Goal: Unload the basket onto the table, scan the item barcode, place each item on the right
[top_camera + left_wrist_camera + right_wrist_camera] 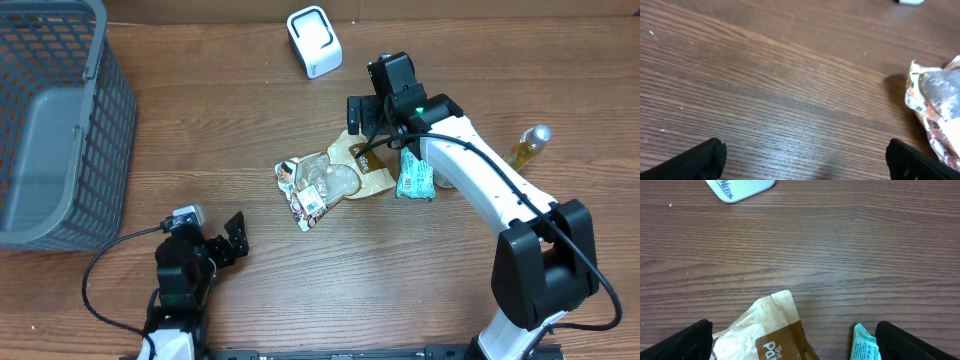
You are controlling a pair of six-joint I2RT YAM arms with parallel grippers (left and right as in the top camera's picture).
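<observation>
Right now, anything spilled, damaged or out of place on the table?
Nothing looks spilled or torn. The one oddity is that the brown pouch with the clear window is crumpled, so it doesn't lie flat.

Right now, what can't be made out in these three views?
Brown pouch with the clear window: print too small overhead; blurred and cut by the right edge in the left wrist view.
Teal packet: partly under the right arm overhead; cut by the bottom edge in the right wrist view.
Bottle: label too small overhead.

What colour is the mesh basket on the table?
The basket is grey; the overhead view shows it best.
</observation>
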